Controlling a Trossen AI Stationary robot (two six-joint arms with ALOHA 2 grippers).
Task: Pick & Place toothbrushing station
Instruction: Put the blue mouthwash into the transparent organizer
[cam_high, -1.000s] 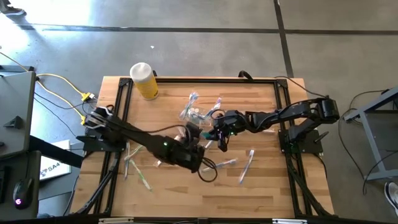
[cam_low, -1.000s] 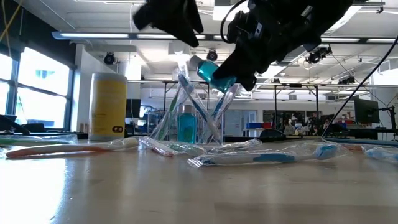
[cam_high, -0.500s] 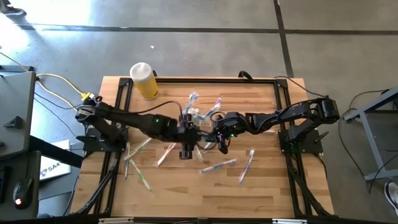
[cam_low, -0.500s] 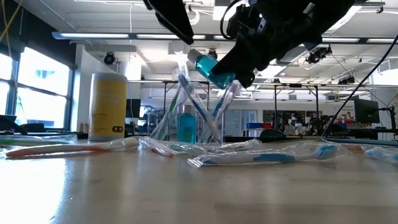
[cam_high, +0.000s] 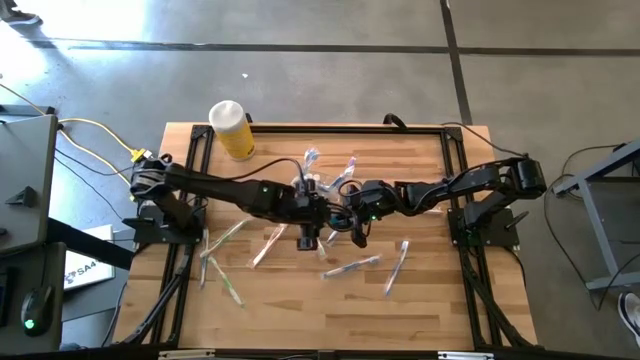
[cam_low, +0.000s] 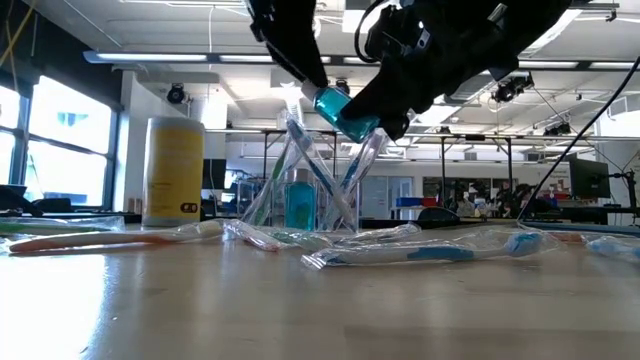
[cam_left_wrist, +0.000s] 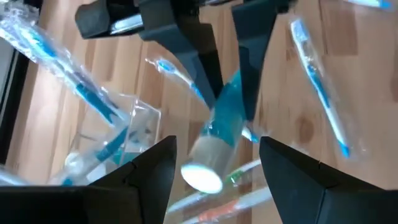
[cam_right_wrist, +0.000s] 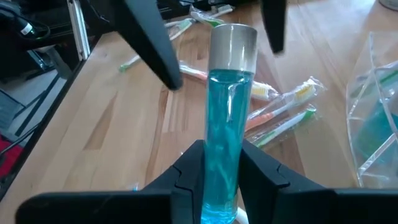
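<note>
My right gripper (cam_right_wrist: 224, 183) is shut on a slim tube of blue liquid (cam_right_wrist: 227, 112) with a pale cap (cam_right_wrist: 234, 38). It holds the tube over the table's middle, above the clear holder cup (cam_low: 310, 195). My left gripper (cam_left_wrist: 214, 165) stands open at the tube's cap end. Its two fingers (cam_right_wrist: 149, 46) are on either side of the cap and apart from it. Several wrapped toothbrushes stand in the cup. Others lie flat on the wood (cam_high: 352, 266). My right gripper pinches the tube's lower body (cam_right_wrist: 217, 186), near the end away from the cap, between its two fingers. The fingers come from the table's right, slanting down, and the tube sticks out ahead of them. It is lifted clear and tilted, cap end (cam_low: 322, 98) higher and toward the left arm.
A yellow cylinder with a white cap (cam_high: 232, 128) stands at the table's far left. Loose toothbrushes lie near the left side (cam_high: 225, 240) and right of centre (cam_high: 397, 265). A black frame rail (cam_high: 195, 160) borders the tabletop.
My left gripper has turned nearly in place, by the tube's cap. It rolled about its own line and stayed open. My right gripper and the tube have kept their place.
</note>
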